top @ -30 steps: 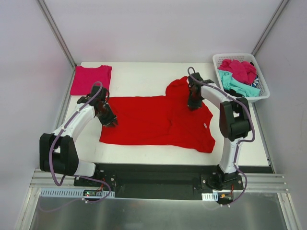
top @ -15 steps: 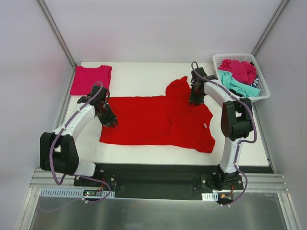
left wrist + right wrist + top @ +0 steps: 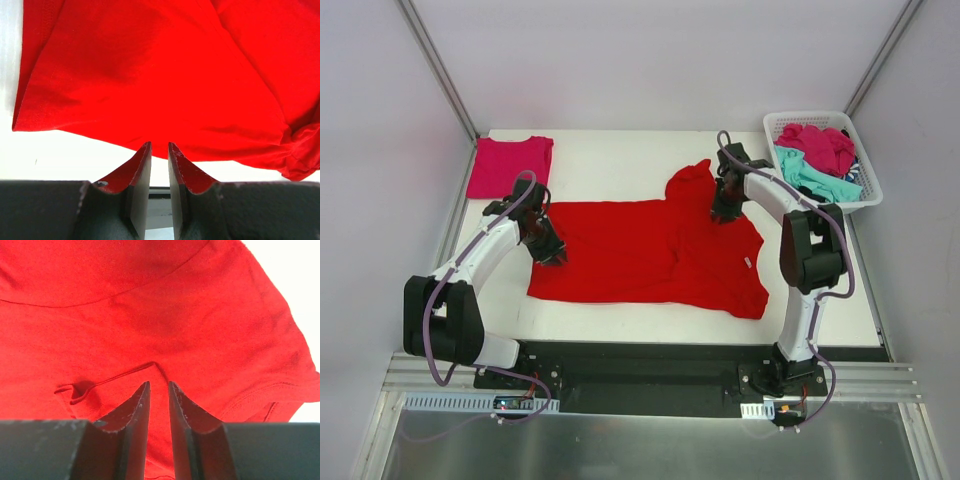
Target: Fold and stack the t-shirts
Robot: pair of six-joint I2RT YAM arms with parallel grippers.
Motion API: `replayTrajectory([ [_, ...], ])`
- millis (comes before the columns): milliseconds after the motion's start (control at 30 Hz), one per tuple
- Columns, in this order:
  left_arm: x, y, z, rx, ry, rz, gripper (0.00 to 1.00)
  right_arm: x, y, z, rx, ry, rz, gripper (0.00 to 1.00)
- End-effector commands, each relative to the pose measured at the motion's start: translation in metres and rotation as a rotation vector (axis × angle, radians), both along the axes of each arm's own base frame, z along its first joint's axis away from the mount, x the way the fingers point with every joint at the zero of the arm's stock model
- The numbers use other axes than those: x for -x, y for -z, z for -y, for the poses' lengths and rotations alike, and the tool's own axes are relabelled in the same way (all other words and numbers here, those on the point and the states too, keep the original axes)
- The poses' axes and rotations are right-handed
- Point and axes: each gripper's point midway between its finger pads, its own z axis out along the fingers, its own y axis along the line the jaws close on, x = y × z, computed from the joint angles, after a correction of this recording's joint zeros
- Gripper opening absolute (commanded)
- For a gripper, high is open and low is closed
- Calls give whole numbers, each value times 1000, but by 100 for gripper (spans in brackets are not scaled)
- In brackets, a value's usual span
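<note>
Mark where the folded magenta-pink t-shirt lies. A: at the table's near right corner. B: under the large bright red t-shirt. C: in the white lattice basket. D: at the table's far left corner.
D: the folded magenta-pink t-shirt lies flat at the white table's far left corner, apart from the large bright red t-shirt.

Bare table (image 3: 620, 160) lies open along the far edge between the pink shirt (image 3: 510, 165), far left, and the basket (image 3: 805, 118), far right. The red shirt (image 3: 650, 250) covers the middle; the left arm (image 3: 480, 258) and right arm (image 3: 770, 195) reach over its ends.
</note>
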Motion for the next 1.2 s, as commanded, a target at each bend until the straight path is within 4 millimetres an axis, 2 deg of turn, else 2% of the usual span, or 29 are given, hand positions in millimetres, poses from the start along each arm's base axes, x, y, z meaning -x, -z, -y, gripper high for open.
replayTrajectory([
  [0,-1,-5,2,-3,9,1,20,10,13,-8,-17,-5,-28,24],
  [33,-1,-5,2,-2,7,1,20,13,14,-13,-44,-15,-39,24],
  [267,0,-5,4,-4,10,-4,20,17,27,-18,-50,-21,-60,21],
  [733,1,-3,3,-6,11,-5,20,18,36,-17,-28,-38,-74,21],
  [867,2,-3,3,-7,11,-5,20,21,44,-13,-13,-39,-95,21],
  [967,2,-3,2,-10,13,-5,20,22,49,-15,-21,-41,-101,14],
  [1000,2,-2,2,-10,13,-8,20,24,53,-15,-20,-43,-109,7],
  [1067,2,-2,2,-10,13,-8,20,24,55,-14,-19,-41,-112,1],
  [1167,2,-2,2,-12,12,-7,20,24,54,-13,-15,-41,-109,1],
])
